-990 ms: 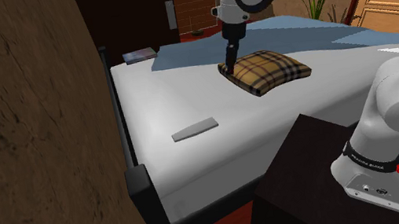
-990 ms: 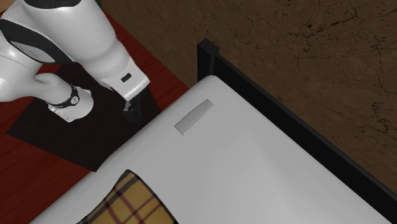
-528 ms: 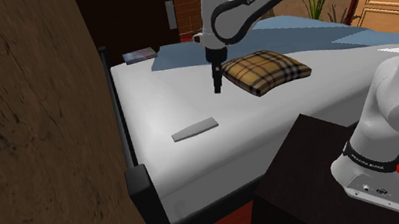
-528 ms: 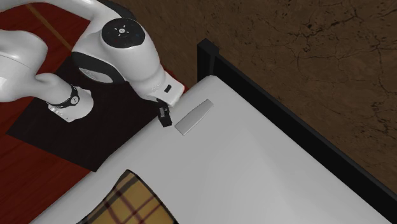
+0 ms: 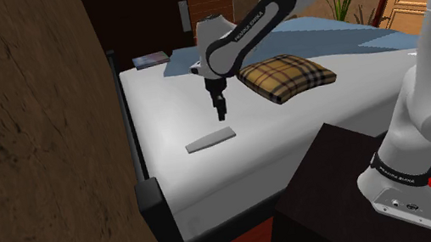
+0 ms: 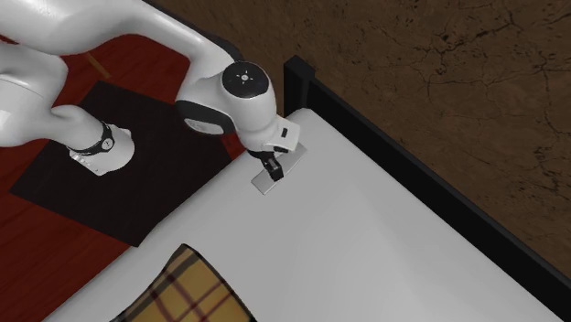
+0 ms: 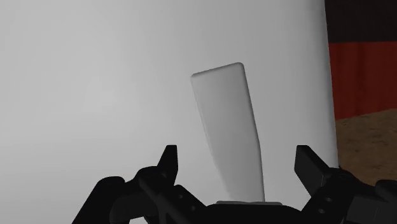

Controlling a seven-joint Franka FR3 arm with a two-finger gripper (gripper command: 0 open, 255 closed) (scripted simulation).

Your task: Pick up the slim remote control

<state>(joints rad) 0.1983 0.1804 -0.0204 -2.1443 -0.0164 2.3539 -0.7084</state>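
My hand (image 5: 221,115) (image 6: 274,176) (image 7: 238,159) hangs released above the slim grey remote control (image 5: 210,140) (image 6: 263,187) (image 7: 230,127), its fingers spread to either side of it and touching nothing. The remote lies flat on the white bed (image 5: 162,114) (image 6: 366,238), well apart from the plaid cushion (image 5: 289,76) (image 6: 188,288), below and toward the shoulder view's left of that cushion. My stand sits well apart from the cushion, off the mattress.
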